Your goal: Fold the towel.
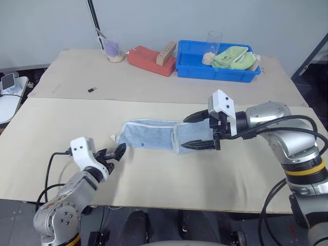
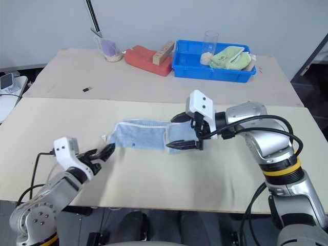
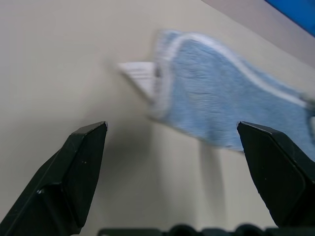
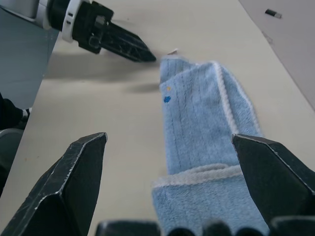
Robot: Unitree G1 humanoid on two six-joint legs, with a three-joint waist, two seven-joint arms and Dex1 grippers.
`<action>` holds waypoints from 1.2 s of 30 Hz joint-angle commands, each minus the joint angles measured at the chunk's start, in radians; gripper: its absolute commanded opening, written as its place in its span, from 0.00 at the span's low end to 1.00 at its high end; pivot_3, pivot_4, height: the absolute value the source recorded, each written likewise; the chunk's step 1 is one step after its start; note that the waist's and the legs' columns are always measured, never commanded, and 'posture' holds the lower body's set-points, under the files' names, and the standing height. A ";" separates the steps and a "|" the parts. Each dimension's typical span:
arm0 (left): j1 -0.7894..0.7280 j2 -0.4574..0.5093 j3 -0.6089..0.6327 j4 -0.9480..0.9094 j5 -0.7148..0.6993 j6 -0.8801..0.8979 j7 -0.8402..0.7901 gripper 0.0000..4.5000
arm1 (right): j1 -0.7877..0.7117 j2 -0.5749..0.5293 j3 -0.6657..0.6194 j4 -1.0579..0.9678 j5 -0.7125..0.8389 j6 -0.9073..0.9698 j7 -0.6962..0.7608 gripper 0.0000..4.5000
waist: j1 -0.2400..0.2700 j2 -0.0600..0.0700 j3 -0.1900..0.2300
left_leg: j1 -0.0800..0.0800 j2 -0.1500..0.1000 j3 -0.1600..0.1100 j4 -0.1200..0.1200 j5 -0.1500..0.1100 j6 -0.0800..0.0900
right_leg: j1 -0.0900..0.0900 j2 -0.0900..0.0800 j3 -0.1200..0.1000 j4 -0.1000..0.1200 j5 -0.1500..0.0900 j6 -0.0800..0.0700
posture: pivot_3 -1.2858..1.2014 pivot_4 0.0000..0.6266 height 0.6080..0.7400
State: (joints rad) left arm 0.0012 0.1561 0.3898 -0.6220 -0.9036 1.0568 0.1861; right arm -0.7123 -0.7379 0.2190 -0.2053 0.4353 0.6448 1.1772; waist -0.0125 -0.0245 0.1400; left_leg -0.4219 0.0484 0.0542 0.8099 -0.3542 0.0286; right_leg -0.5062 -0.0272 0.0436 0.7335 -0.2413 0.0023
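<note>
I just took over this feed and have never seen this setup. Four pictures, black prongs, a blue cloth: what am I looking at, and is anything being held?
This is a humanoid robot with two arms, each ending in a two-fingered black gripper. Two pictures come from its head, looking down over a table; the other two come from cameras on the wrists, looking along the fingers, which are the black prongs. The light blue towel lies on the table, partly folded into a long strip. The right gripper hangs open above the strip's folded-over end; the left gripper is open just short of the opposite end. Neither holds anything. At the back stand a blue bin with a green cloth, and a red block.
</note>
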 commanded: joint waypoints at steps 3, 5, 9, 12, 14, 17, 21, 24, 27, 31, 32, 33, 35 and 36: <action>-0.102 -0.081 -0.006 0.081 0.026 0.027 0.163 1.00 | -0.057 0.008 -0.030 0.038 0.000 -0.029 0.021 1.00 | 0.001 0.000 0.000 | 0.000 -0.001 0.000 0.000 0.000 0.000 | 0.000 0.000 0.000 0.000 0.000 0.000 | 0.52 0.24 0.40; -0.124 -0.101 -0.009 0.101 0.034 0.023 0.186 1.00 | -0.062 0.009 -0.035 0.047 0.000 -0.027 0.020 1.00 | 0.001 0.000 0.000 | 0.000 -0.001 0.000 0.000 0.000 0.000 | 0.001 0.000 0.000 0.000 0.000 0.000 | 0.52 0.24 0.40; -0.165 -0.117 -0.016 0.132 0.062 -0.001 0.205 0.73 | -0.067 0.008 -0.043 0.048 0.005 -0.019 0.020 1.00 | 0.001 0.000 0.000 | 0.001 -0.001 -0.001 0.000 0.000 0.000 | 0.002 0.000 0.000 0.000 0.000 -0.001 | 0.52 0.24 0.40; -0.187 -0.124 -0.021 0.147 0.064 -0.006 0.205 0.39 | -0.066 0.002 -0.051 0.039 0.013 -0.007 0.019 1.00 | 0.002 0.000 0.000 | 0.001 -0.001 -0.001 0.000 0.000 0.000 | 0.002 0.000 0.000 0.000 0.000 0.000 | 0.52 0.24 0.40; -0.196 -0.118 -0.028 0.148 0.073 -0.014 0.198 0.17 | -0.065 -0.001 -0.059 0.036 0.017 0.000 0.017 1.00 | 0.002 0.000 0.000 | 0.000 -0.001 -0.001 0.000 0.000 0.000 | 0.002 0.000 0.000 0.000 0.000 0.000 | 0.52 0.24 0.40; -0.211 -0.098 -0.037 0.154 0.085 -0.017 0.177 0.01 | -0.057 -0.013 -0.074 0.029 0.018 0.007 0.012 1.00 | 0.001 0.000 0.000 | 0.000 -0.001 -0.001 0.000 0.000 0.000 | 0.001 -0.001 0.000 -0.001 0.000 0.000 | 0.52 0.24 0.40; -0.239 -0.024 -0.099 0.150 0.120 -0.029 0.088 0.01 | -0.025 -0.052 -0.111 -0.006 0.028 0.033 0.003 1.00 | 0.001 0.000 0.000 | 0.000 -0.001 -0.001 0.000 0.000 0.000 | 0.001 -0.001 0.000 -0.001 0.000 0.000 | 0.52 0.24 0.40; -0.289 0.114 -0.265 0.115 0.196 -0.082 -0.100 0.01 | 0.025 -0.132 -0.159 -0.058 0.051 0.066 0.022 1.00 | 0.010 -0.001 0.000 | -0.001 -0.002 -0.002 0.000 0.000 -0.001 | 0.001 0.000 -0.001 -0.001 0.000 0.000 | 0.52 0.24 0.40; -0.362 0.208 -0.409 0.116 0.239 -0.140 -0.285 0.01 | 0.094 -0.234 -0.219 -0.113 0.075 0.093 0.047 1.00 | 0.021 0.000 0.000 | -0.002 -0.003 -0.001 0.000 0.001 -0.001 | 0.001 -0.001 -0.001 -0.001 0.000 0.000 | 0.52 0.24 0.40; -0.465 0.248 -0.567 0.186 0.304 -0.225 -0.486 0.01 | 0.178 -0.332 -0.310 -0.153 0.099 0.132 0.034 1.00 | 0.019 -0.001 0.000 | -0.002 -0.003 0.000 0.000 0.001 -0.001 | 0.002 -0.001 0.001 -0.004 -0.001 0.000 | 0.52 0.24 0.40; -0.499 0.223 -0.601 0.233 0.316 -0.246 -0.523 0.01 | 0.207 -0.355 -0.339 -0.165 0.104 0.146 0.028 1.00 | 0.019 -0.001 0.000 | -0.002 -0.003 0.000 0.000 0.001 -0.001 | 0.002 -0.001 0.000 -0.004 -0.001 0.001 | 0.52 0.24 0.40; -0.538 0.188 -0.648 0.295 0.343 -0.282 -0.560 0.01 | 0.241 -0.376 -0.371 -0.181 0.109 0.163 0.018 1.00 | 0.021 -0.001 0.000 | -0.002 -0.003 0.000 0.000 0.001 -0.001 | 0.002 -0.001 0.000 -0.004 -0.002 0.003 | 0.52 0.24 0.40; -0.592 0.122 -0.713 0.408 0.386 -0.337 -0.623 0.01 | 0.300 -0.404 -0.419 -0.212 0.115 0.188 -0.006 1.00 | 0.025 -0.001 0.001 | -0.002 -0.003 0.000 0.000 0.001 -0.001 | 0.002 -0.001 0.000 -0.004 -0.003 0.004 | 0.52 0.24 0.40; -0.609 0.102 -0.740 0.456 0.423 -0.380 -0.650 0.01 | 0.319 -0.407 -0.434 -0.226 0.119 0.201 -0.024 1.00 | 0.024 -0.001 0.000 | -0.001 -0.004 0.000 0.000 0.001 -0.001 | 0.003 -0.001 0.000 -0.004 -0.003 0.004 | 0.52 0.24 0.40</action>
State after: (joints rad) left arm -0.5875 0.2715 -0.3133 -0.2030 -0.5211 0.7400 -0.4169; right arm -0.3957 -1.1282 -0.1571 -0.3921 0.5366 0.8242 1.1755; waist 0.0119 -0.0253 0.1404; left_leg -0.4229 0.0448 0.0541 0.8095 -0.3534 0.0277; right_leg -0.5028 -0.0279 0.0442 0.7287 -0.2443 0.0066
